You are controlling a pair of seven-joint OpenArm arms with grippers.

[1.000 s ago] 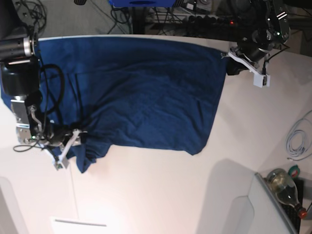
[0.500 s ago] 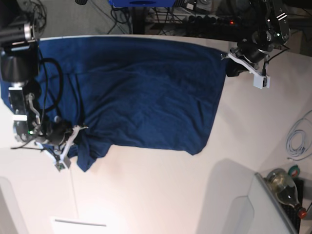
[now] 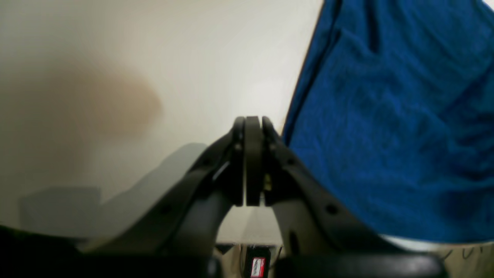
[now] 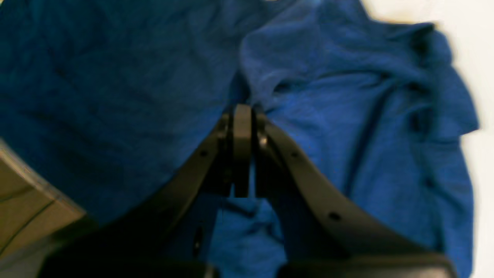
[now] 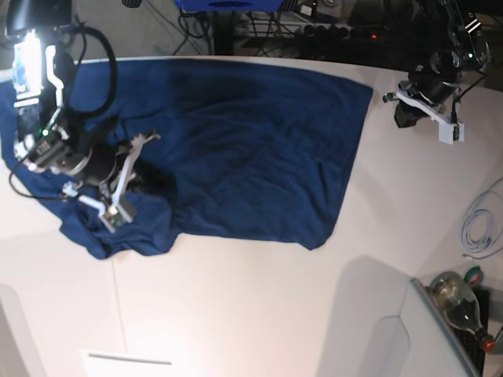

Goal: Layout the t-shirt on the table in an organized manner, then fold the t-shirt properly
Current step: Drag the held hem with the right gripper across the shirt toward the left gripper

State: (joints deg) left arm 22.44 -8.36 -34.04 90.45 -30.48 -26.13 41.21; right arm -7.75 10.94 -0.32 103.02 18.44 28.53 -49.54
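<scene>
still early days, spread out but bunched near the right gripper (image 5: 141,143), pinching the t-shirt (image 5: 259,149); left jaws closed, empty; all folding left.

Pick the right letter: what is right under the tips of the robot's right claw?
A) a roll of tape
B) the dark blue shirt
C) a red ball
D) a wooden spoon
B, because the right wrist view shows the dark blue shirt spread around and beneath the tips of the right claw.
</scene>
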